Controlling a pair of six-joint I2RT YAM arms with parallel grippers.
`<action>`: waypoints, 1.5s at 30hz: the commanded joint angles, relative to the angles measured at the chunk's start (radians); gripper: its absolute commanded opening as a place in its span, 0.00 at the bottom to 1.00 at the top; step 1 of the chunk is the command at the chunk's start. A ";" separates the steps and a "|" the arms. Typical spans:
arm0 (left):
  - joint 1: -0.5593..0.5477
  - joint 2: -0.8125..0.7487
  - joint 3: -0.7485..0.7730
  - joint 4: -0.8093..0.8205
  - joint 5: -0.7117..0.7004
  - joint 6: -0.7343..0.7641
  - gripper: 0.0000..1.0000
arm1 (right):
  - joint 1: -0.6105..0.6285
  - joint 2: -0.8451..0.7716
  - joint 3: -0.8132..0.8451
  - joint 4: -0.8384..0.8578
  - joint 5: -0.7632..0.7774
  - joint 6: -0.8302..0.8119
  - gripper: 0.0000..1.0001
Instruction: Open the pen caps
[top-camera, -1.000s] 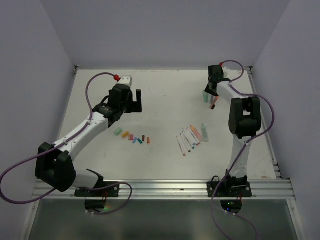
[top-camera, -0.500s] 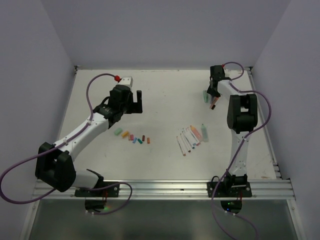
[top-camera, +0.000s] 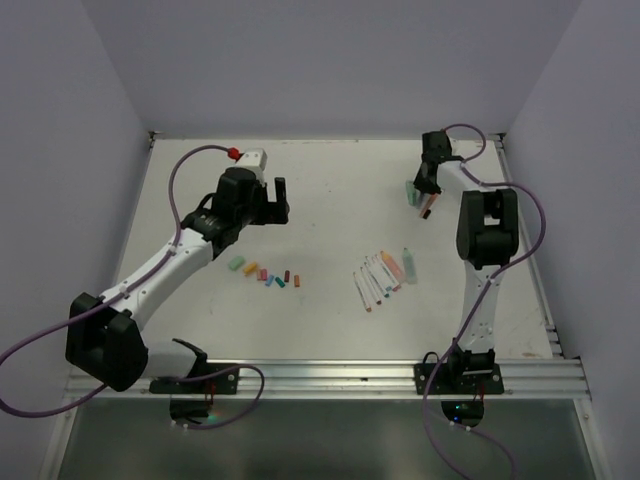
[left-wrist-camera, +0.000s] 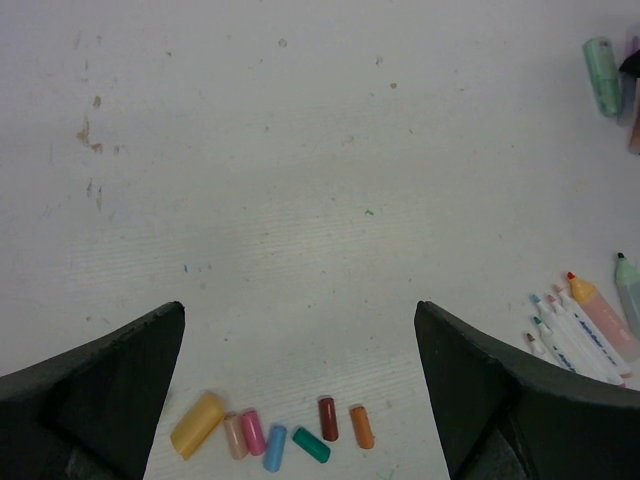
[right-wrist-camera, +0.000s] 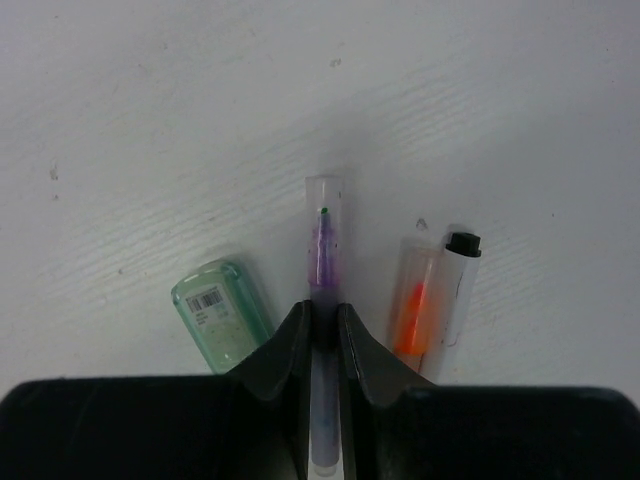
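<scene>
Left gripper (left-wrist-camera: 300, 310) is wide open above the white table (left-wrist-camera: 300, 180), nothing between its fingers. Eight loose caps (left-wrist-camera: 275, 447) lie in a row just below. Uncapped pens (left-wrist-camera: 580, 335) sit at right edge, green highlighter (left-wrist-camera: 603, 75) top right.

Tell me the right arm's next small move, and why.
Probably lift the slim purple-tipped pen off the white table: the right gripper pinches its barrel, its clear plastic cap is still on, and the open left gripper hovers far off.

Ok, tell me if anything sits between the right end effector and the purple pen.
Nothing visible does: the right end effector grips the purple pen by its barrel. The green highlighter and orange pen lie beside it, not between.
</scene>
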 joint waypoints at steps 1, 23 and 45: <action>0.010 -0.046 0.005 0.068 0.069 -0.010 1.00 | 0.022 -0.149 -0.037 0.064 -0.047 -0.077 0.00; 0.007 0.039 0.021 0.453 0.533 -0.346 0.90 | 0.455 -0.910 -0.804 0.647 -0.462 -0.146 0.00; -0.120 0.127 0.041 0.486 0.340 -0.443 0.47 | 0.576 -0.919 -0.857 0.747 -0.431 -0.167 0.00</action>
